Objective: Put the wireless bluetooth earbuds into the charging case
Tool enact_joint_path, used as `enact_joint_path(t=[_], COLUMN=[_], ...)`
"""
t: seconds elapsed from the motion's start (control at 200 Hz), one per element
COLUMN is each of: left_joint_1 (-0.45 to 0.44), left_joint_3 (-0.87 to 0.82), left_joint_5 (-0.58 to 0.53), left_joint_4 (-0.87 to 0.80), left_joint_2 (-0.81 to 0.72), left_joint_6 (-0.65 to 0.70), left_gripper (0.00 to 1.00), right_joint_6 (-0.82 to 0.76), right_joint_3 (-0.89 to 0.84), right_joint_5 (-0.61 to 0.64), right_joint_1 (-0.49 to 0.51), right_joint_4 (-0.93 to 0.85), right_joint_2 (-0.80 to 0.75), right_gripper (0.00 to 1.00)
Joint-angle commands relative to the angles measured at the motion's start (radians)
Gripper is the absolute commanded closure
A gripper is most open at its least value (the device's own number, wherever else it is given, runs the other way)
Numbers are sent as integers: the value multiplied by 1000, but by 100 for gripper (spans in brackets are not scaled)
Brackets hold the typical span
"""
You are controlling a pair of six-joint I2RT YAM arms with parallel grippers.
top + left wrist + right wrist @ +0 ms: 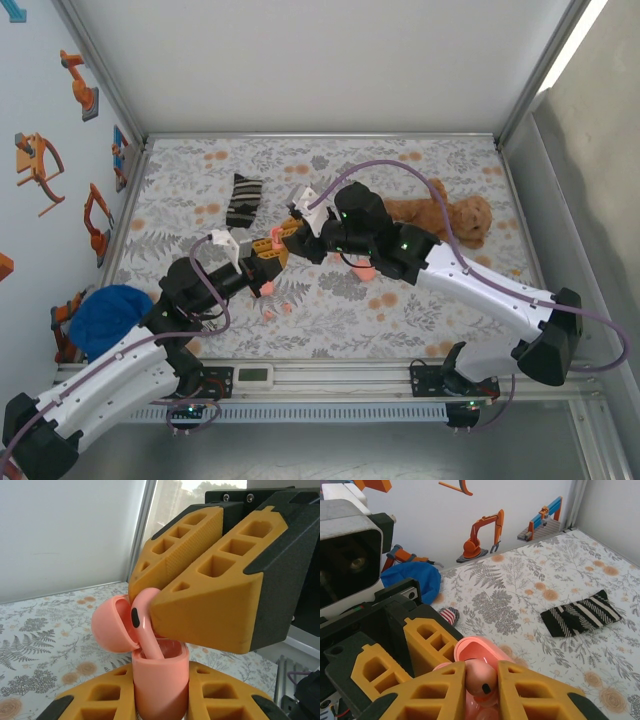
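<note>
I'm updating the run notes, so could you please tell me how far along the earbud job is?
Done: the left hand grips the case, lid open. In hand: the right hand holds an earbud, its stem partly inside the case. Left: seating it fully; small pink pieces, possibly more earbuds, lie on the cloth.

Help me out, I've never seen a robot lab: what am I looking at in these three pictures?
Two robot arms stand at the edge of a floral cloth. One picture looks down from overhead; the other two come from cameras on the wrists, close to the orange fingers. The left claw grips an open pink charging case upright. The right claw pinches a pink earbud, its stem reaching into the case. On the cloth lie a striped fabric piece, a teddy bear and a blue cloth.
</note>
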Motion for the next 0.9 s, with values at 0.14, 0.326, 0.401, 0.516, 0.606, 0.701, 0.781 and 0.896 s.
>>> enact_joint_path(t=[0.14, 0.326, 0.401, 0.516, 0.606, 0.701, 0.781, 0.896], left_joint_1=[-4, -3, -3, -4, -3, -5, -6, -6], left_joint_3=[25, 25, 27, 27, 27, 25, 25, 23], left_joint_5=[12, 16, 17, 20, 21, 19, 18, 17], left_joint_4=[26, 32, 28, 28, 23, 17, 15, 10], left_joint_2=[-12, -10, -10, -10, -12, -17, -20, -26], left_joint_6=[11, 10, 11, 10, 8, 8, 8, 11], left_gripper=[100, 100, 100, 100, 100, 100, 100, 100], right_joint_6=[-5, -7, -8, -4, -1, 12, 24, 41], right_joint_3=[21, 44, 57, 79, 94, 101, 103, 98], right_joint_5=[-40, -28, -6, 32, 42, 53, 60, 74], right_joint_1=[8, 9, 9, 9, 8, 6, 5, -1], right_joint_4=[-28, -37, -40, -50, -53, -54, -54, -54], right_joint_2=[2, -9, -16, -28, -38, -50, -59, -72], right_gripper=[75, 72, 67, 57, 47, 42, 38, 29])
